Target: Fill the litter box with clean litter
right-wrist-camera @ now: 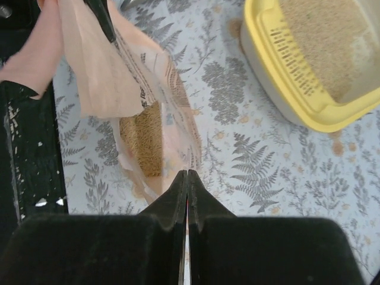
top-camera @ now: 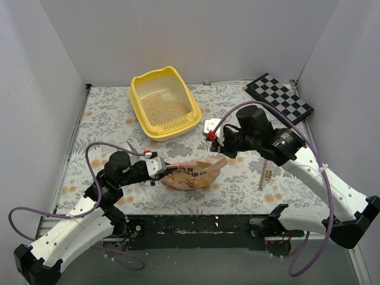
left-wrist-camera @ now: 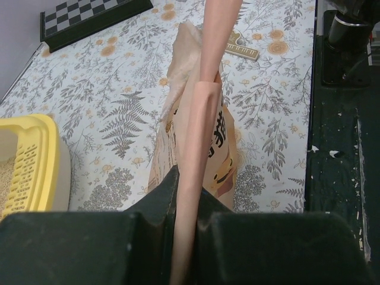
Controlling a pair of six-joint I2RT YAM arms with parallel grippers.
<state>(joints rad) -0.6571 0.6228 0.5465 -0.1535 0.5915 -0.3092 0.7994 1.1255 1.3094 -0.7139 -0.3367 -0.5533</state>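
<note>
Near edge: black base rail speckled with spilled grains. Past it, a floral tablecloth, plain pale walls on three sides.

Left gripper: clamped on the folded edge of the orange-pink bag. Bag stands upright between the arms.

Right gripper: jaws fully together at the bag's other end. Can't tell if any film is pinched.

Litter box: on the cloth beyond the bag, left of centre. Long axis near-to-far, far end skewed left. Slotted ledge at the near end, ear bumps at the far end. Clean litter covers its floor.

Checkered board: far right corner.
</note>
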